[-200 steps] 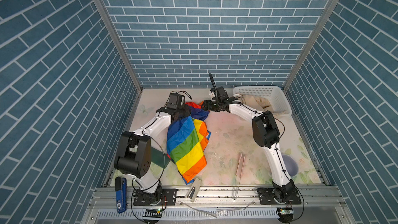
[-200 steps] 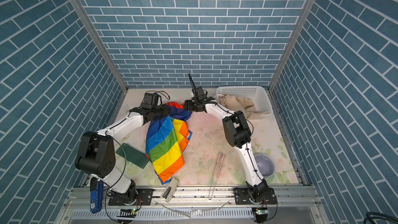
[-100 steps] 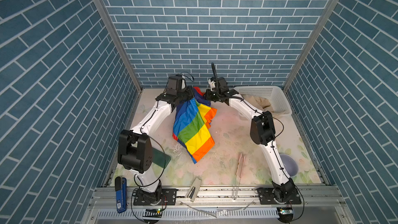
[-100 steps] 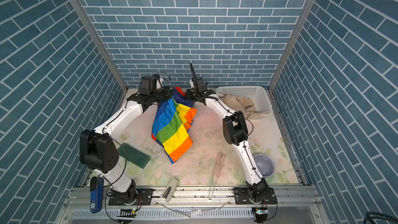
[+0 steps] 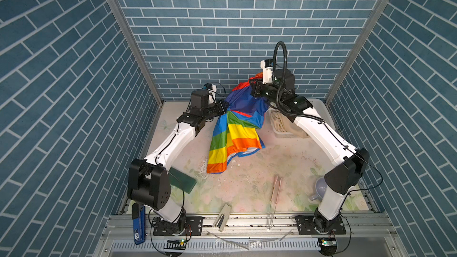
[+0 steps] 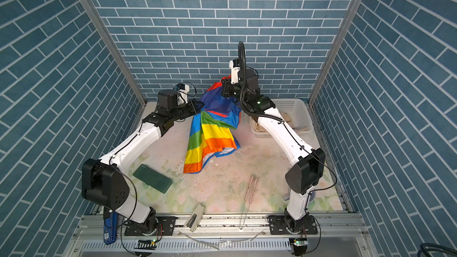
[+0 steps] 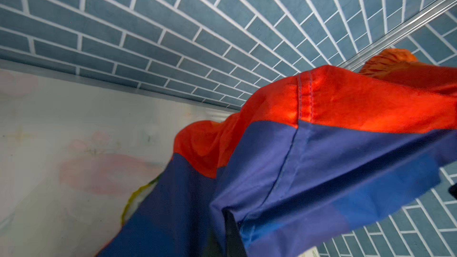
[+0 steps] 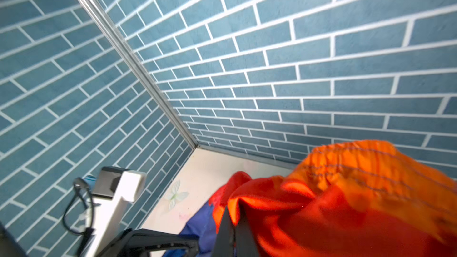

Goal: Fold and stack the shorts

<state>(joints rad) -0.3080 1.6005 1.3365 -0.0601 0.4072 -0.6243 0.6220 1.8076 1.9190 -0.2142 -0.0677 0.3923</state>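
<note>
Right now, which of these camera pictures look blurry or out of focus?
Right wrist view: the striped shorts close to the lens are smeared, the wall bricks crisp. Left wrist view: the shorts' seam is sharp, the table soft. Both top views: sharp and evenly lit, though the walls lean from the wide lens.

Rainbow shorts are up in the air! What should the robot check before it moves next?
1. The left tool is shut on the rainbow shorts: ok.
2. The right tool is shut on them too: ok.
3. Shorts stretched flat between the tools: not ok, they hang bunched and twisted.
4. Lower hem lifted off the table: cannot tell.
5. The beige shorts are out of the way in the basket: ok.
</note>
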